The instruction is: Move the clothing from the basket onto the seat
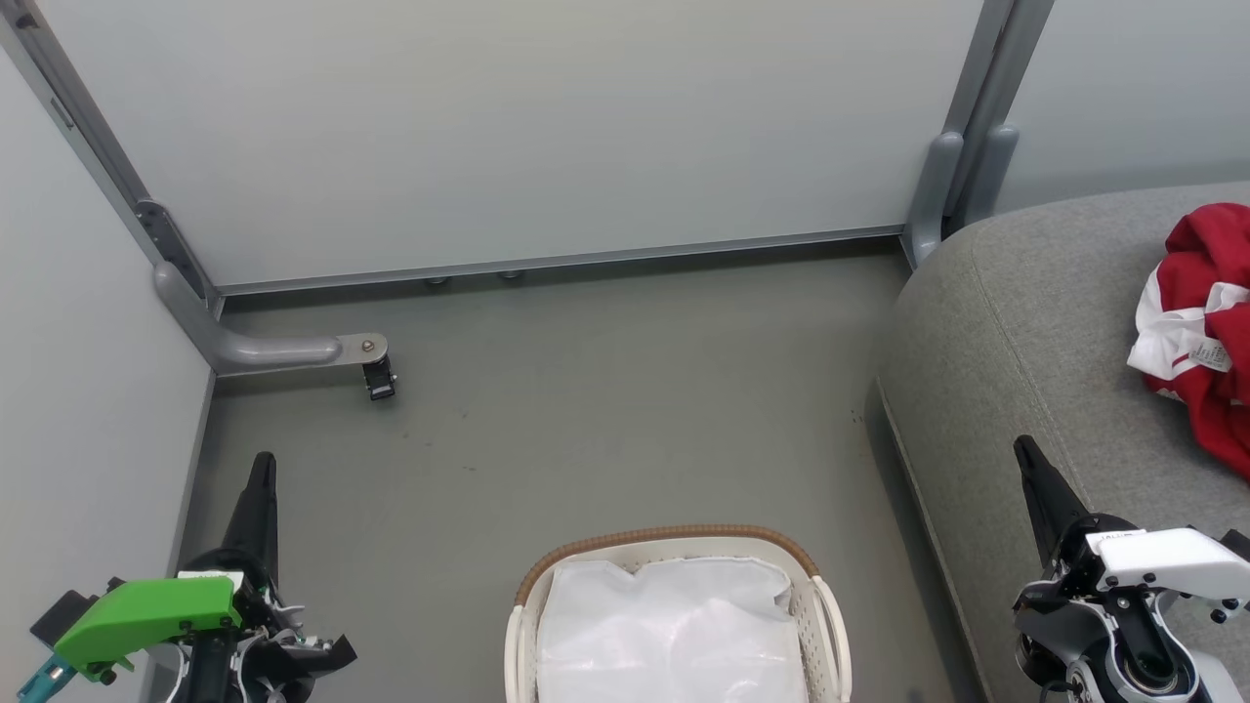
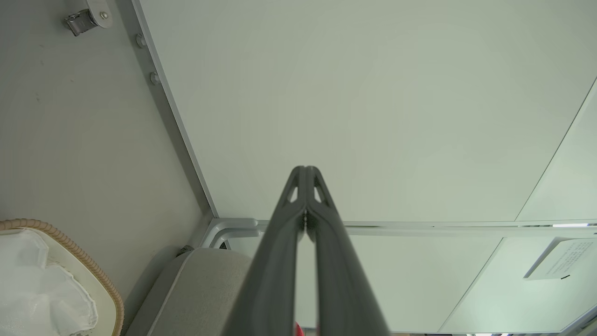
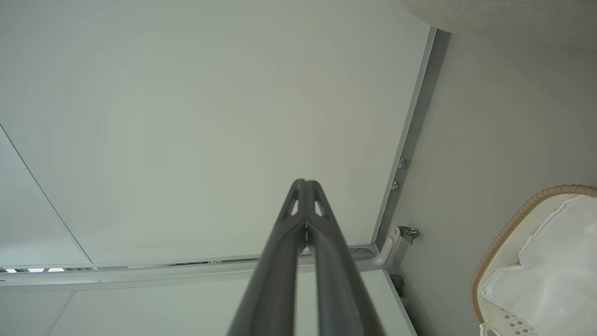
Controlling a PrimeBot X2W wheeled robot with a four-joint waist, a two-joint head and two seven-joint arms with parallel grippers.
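Red jerseys [image 1: 1206,332] with white panels lie crumpled on the grey sofa cushion [image 1: 1025,322], toward its right side. On the floor [image 1: 586,420] beside it, the cream laundry basket [image 1: 674,540] holds a white liner sheet [image 1: 674,625]. My left gripper [image 2: 305,171] and my right gripper [image 3: 305,183] each have their fingers pressed together on nothing, pointing toward the pale wall panel [image 1: 537,127].

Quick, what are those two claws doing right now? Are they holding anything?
Left gripper: closed, holding nothing.
Right gripper: closed, holding nothing.
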